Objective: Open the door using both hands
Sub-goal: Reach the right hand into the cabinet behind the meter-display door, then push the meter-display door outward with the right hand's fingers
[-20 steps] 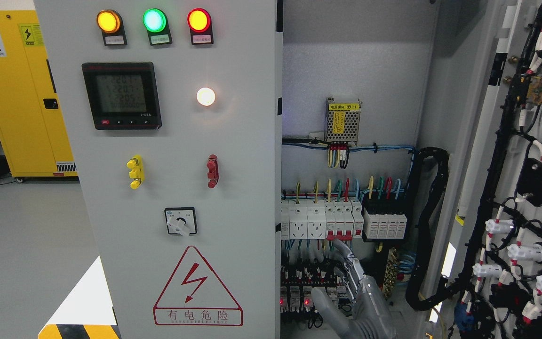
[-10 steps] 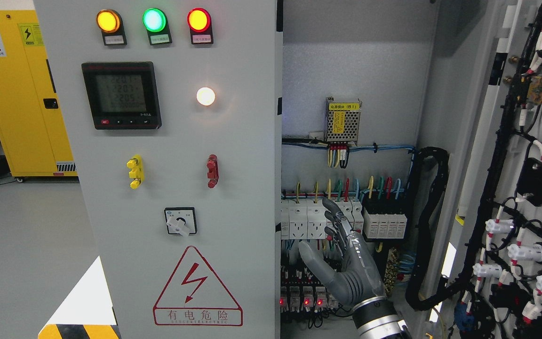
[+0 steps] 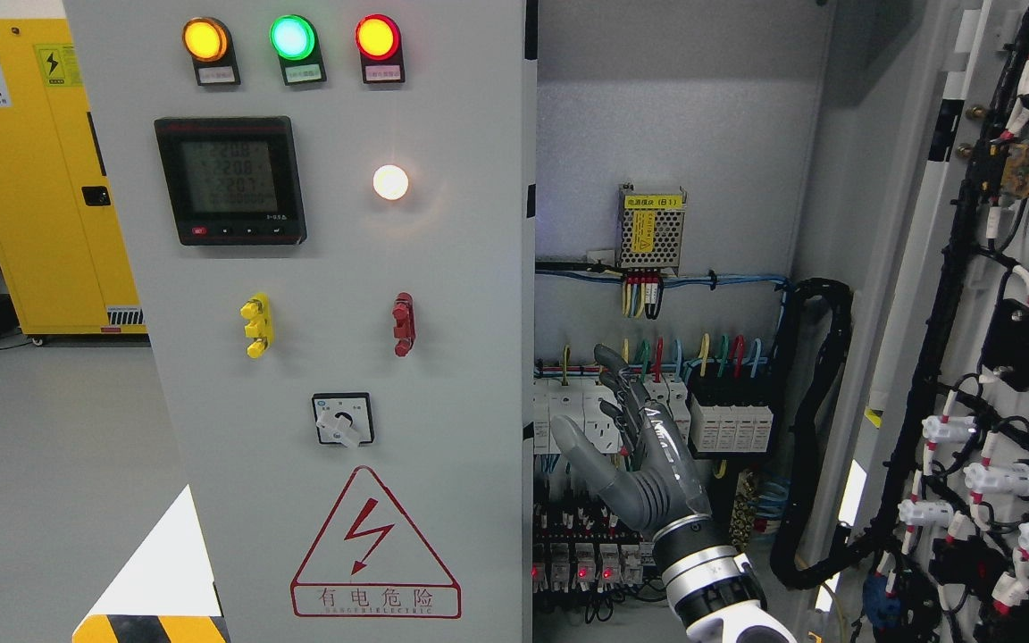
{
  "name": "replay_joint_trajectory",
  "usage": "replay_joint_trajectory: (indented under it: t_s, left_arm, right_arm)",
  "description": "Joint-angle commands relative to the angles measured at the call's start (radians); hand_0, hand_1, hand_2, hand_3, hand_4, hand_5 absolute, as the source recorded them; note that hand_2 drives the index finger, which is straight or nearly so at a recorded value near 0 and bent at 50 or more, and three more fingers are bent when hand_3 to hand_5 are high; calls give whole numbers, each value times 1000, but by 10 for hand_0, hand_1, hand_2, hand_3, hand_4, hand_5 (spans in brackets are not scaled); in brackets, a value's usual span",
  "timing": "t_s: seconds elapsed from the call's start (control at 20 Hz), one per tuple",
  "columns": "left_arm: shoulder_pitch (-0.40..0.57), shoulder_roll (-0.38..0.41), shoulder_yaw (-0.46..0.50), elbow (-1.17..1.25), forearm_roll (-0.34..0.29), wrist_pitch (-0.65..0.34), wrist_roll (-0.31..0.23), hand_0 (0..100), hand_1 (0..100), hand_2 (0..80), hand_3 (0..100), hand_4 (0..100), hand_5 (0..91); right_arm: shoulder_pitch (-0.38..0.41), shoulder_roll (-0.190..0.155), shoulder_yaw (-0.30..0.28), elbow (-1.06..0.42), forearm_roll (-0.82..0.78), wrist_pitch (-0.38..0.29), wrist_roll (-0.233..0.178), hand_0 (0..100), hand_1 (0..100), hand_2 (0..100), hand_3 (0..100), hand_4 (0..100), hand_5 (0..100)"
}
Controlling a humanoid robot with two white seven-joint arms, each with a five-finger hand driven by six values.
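Furthest left of my fingers is the yellow cabinet (image 3: 50, 179), well out of play. Next comes the left door (image 3: 336, 357), a tall grey steel panel carrying lamps, a meter (image 3: 230, 180) and a rotary switch (image 3: 343, 420); its free edge (image 3: 528, 357) stands just left of my thumb. I judge it stiff and fairly heavy with all that gear bolted on, painted smooth and so slippery on the face. The edge is the place to take hold, fingers hooked behind the lip, pulling steadily on the hinge.

My right hand (image 3: 635, 446) is raised inside the opening, fingers (image 3: 611, 362) spread and nearly straight, thumb out to the left, holding nothing. Directly behind the fingertips are the breakers (image 3: 604, 420) and coloured wires, close enough that I can't tell whether they touch; those are live and fragile, not grips.

Right of the fingers, the right door (image 3: 997, 357) already stands swung wide, its inner face thick with cabling. My left hand is out of view.
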Motion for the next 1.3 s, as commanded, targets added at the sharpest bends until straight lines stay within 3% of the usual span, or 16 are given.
replay_joint_trajectory:
  t_s: [0.0,0.1,0.75,0.95,1.25]
  left_arm:
    - [0,3,0,-3,0,-2,0,120,556,0,0,0,0]
    - [0,3,0,-4,0,-2,0,120,556,0,0,0,0]
    - [0,8,0,-3,0,-2,-1,120,556,0,0,0,0]
    - [0,8,0,-1,0,-4,-1,120,556,0,0,0,0]
    - [0,8,0,0,0,-4,-1,120,556,0,0,0,0]
  right_arm:
    - [-48,14,-1,65,-20,24,48,0,500,40,0,0,0]
    - [-61,14,-2,68,-37,32,67,0,500,40,0,0,0]
    - [-140,13,-2,184,-123,24,74,0,500,40,0,0,0]
    - [-144,13,-4,187,-123,26,154,0,500,40,0,0,0]
    - [-180,5,-31,207,-202,32,162,0,500,40,0,0,0]
